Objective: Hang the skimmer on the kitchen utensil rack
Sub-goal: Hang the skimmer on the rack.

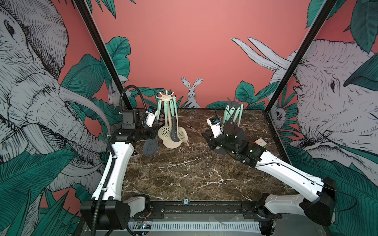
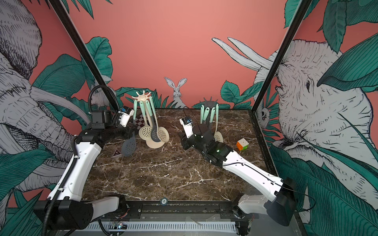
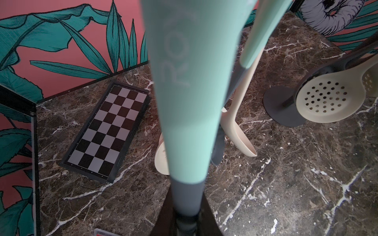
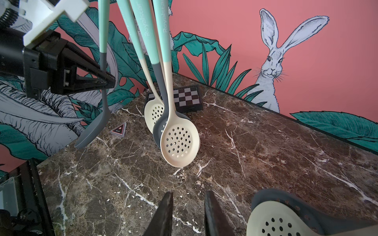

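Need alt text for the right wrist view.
The left gripper holds a grey skimmer by its neck, beside three skimmers hanging by mint handles over the marble table. The right gripper, open and empty, points toward them.

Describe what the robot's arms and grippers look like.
White shells on black joints. The left arm carries a ribbed black conduit, the right arm a thin black cable and a green light. The left gripper and right gripper are black with tapering fingers.
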`<state>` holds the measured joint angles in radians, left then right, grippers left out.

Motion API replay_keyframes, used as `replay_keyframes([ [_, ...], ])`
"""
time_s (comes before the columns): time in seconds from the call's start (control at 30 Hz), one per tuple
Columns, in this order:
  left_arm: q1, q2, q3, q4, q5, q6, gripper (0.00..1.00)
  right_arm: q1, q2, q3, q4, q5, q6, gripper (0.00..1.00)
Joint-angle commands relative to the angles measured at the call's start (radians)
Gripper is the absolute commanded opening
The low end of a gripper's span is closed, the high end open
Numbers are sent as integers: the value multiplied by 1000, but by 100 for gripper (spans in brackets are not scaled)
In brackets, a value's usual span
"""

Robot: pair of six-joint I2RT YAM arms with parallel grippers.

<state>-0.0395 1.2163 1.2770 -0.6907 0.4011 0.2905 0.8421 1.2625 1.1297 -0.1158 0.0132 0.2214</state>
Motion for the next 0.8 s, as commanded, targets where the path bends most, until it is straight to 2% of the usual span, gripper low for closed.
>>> replay_keyframes([
  [0.0, -10, 19, 29, -64, -8, 34, 0, -8, 5, -1, 40, -9, 7, 26],
  [0.37, -25, 58, 37, -62, -23, 37, 1, -18, 21, -4, 44, -13, 15, 26],
  [0.43, -25, 54, 32, -56, -28, 35, 14, -20, 26, -1, 44, -16, 17, 26],
  [0.53, -25, 40, 24, -46, -46, 30, 24, -22, 31, 3, 41, -21, 21, 26],
  [0.7, -25, -4, 5, -27, -69, 11, 53, -25, 41, 5, 38, -28, 28, 26],
  [0.77, -25, -35, -15, -11, -84, 0, 60, -24, 40, 4, 33, -28, 31, 26],
])
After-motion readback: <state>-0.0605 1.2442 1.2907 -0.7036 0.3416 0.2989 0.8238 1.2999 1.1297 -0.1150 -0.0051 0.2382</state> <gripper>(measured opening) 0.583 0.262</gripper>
